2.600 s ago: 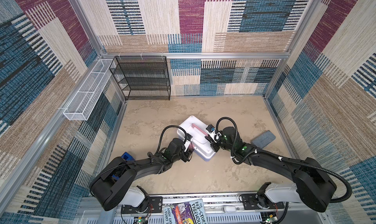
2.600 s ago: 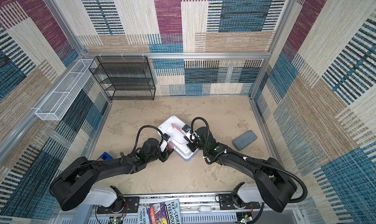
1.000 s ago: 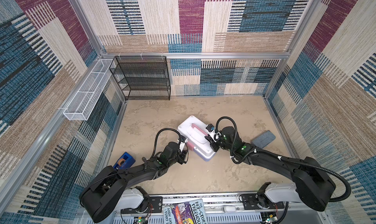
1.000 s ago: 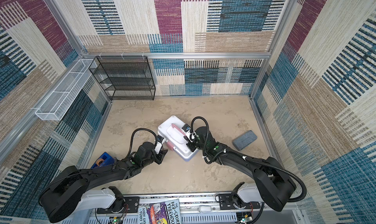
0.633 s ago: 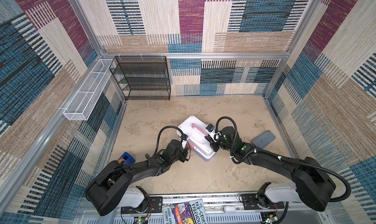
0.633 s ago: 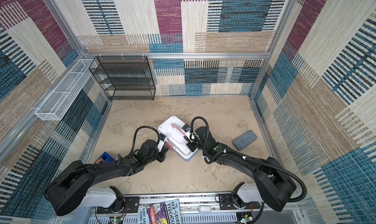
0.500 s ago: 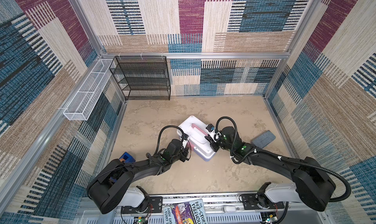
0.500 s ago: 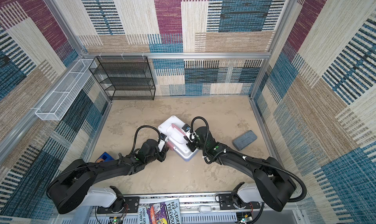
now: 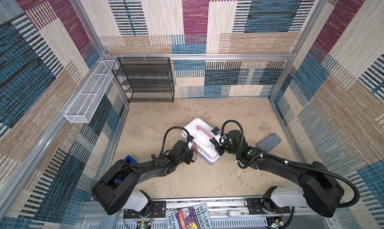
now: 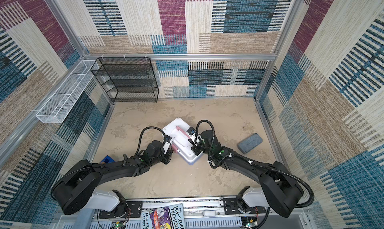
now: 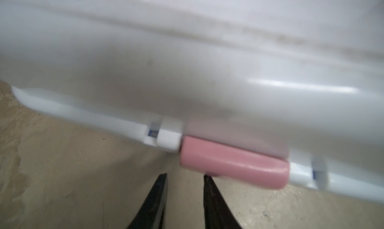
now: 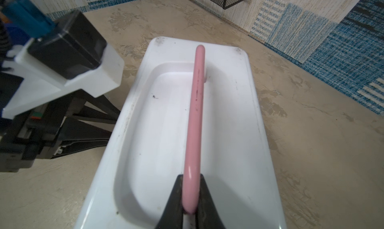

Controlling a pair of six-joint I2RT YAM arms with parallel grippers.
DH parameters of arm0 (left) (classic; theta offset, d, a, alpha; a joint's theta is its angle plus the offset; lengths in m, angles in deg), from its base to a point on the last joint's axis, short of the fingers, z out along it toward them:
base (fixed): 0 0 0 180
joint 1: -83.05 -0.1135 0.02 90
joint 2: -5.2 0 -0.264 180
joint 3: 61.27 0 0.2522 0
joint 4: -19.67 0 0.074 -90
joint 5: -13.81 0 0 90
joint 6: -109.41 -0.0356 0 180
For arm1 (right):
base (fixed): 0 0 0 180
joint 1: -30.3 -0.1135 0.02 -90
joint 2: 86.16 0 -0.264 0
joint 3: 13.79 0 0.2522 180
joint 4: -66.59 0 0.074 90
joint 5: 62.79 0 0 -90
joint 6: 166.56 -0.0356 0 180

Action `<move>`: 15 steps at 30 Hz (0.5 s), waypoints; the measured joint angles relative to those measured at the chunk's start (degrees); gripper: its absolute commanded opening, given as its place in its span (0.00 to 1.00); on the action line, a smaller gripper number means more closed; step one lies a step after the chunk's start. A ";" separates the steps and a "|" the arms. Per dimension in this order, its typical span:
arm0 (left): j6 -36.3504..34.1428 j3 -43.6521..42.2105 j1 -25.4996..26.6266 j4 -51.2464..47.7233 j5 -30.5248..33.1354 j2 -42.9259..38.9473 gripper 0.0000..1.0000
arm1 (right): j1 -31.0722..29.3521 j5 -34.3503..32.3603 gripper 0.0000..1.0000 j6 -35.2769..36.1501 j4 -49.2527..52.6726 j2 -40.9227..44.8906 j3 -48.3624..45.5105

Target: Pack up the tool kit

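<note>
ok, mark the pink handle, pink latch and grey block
pink handle (image 12: 195, 117), right wrist view, middle of the bar.
pink latch (image 11: 232, 165), left wrist view, centre of its rounded front.
grey block (image 9: 269, 142), a top view, centre of its top face.

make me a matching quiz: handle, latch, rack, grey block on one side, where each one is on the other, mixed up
Things:
1. handle
2. latch
3. rack
4. grey block

Places:
a. against the back wall
b. lying alone on the table, to the right of the toolbox in both top views
c. clamped in the right gripper
d. at the tips of the left gripper, not between them

Pairs: 1-c, 2-d, 3-a, 4-b
</note>
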 measured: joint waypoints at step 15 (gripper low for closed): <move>0.07 -0.17 0.00 0.07 -0.04 -0.61 0.36 | -0.11 0.04 0.28 -1.33 0.20 0.22 0.02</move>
